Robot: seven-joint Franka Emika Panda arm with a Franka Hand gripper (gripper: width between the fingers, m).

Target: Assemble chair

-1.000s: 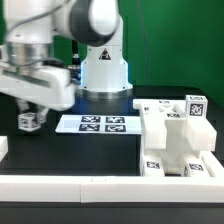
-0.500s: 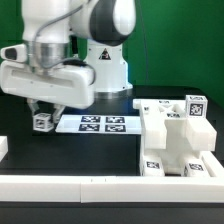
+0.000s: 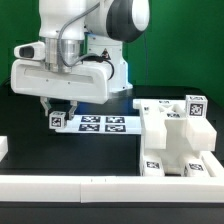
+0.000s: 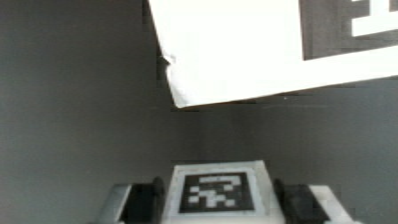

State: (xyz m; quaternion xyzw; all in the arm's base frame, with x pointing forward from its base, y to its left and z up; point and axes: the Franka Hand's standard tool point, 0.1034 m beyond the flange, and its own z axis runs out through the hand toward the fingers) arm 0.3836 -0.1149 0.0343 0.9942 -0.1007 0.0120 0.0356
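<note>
Carrying a small tagged chair block [image 3: 57, 121] rightward since the earlier frame, now above the marker board [image 3: 100, 125]; gripper [image 3: 58, 114] clamping it; keeping it level and slowing to a stop to set it down on the board's left end

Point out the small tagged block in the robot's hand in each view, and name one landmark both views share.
Exterior view: the small tagged block hangs in the hand at the exterior view's left, just above the near end of the marker board.
Wrist view: the block sits between the two fingers, tag facing the camera.
Shared landmark: the marker board, its corner showing beyond the block.
</note>
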